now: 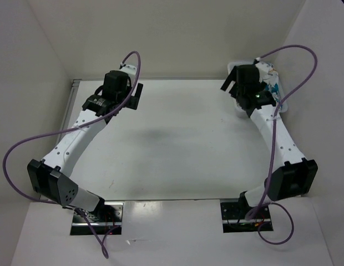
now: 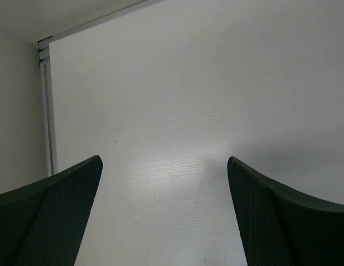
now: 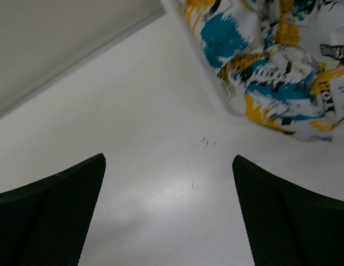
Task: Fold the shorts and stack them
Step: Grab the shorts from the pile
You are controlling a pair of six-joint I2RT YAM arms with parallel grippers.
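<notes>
The shorts (image 3: 272,72) lie bunched in the basket (image 3: 190,39). The right gripper (image 3: 167,159) hangs just beside the basket, wide open and empty. The left gripper (image 2: 163,160), far from the basket, is open too. The picking-up step looks not yet done. Next, the right one should pinch the cloth.

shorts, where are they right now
In the top view the shorts lie at the far right corner of the table, just beyond the right gripper; its wrist view shows them ahead, untouched.
</notes>
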